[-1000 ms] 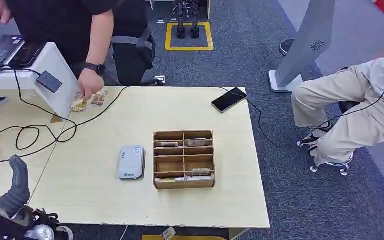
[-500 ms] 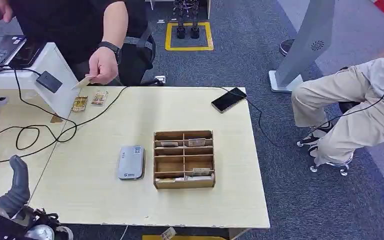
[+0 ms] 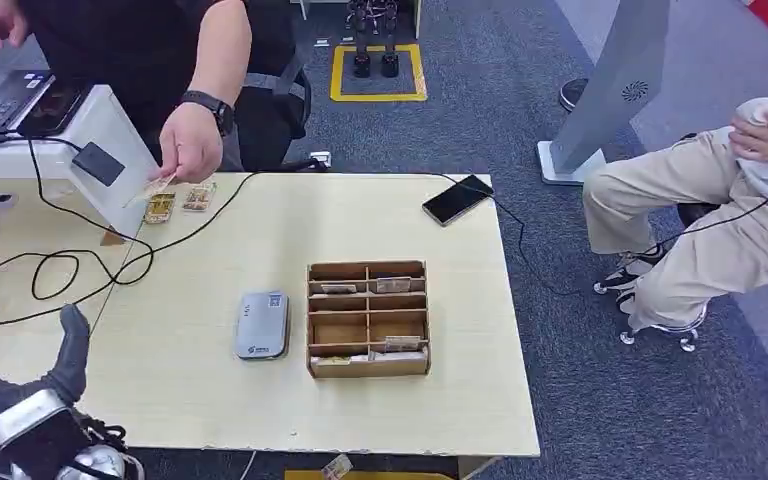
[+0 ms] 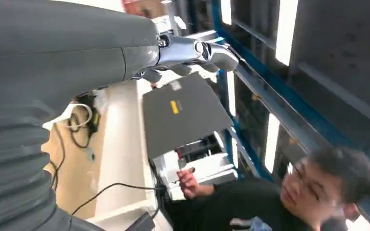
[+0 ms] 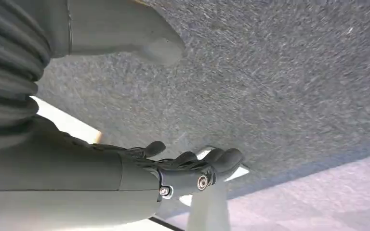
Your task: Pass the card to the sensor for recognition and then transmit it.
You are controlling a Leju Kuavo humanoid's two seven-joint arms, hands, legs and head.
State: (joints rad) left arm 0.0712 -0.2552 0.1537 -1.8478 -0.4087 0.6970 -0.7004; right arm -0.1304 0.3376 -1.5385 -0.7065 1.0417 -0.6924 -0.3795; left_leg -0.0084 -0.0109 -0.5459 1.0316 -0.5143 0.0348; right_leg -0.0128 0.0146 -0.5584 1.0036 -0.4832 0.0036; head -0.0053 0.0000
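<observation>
The card (image 3: 152, 187) was held out by a person's hand (image 3: 192, 143) above the far left corner of the table (image 3: 260, 410), likely so it could be taken. The sensor (image 3: 263, 325) was laid flat beside the wooden box (image 3: 368, 318). The left hand (image 3: 35, 395) was raised with nothing in it, fingers spread; the right hand (image 5: 192, 168) was hung low, fingers open, holding nothing.

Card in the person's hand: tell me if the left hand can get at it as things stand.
Probably not yet. The card is pinched by the person's hand over the table's far edge, while the left hand is raised at the near corner; open tabletop lies between.
</observation>
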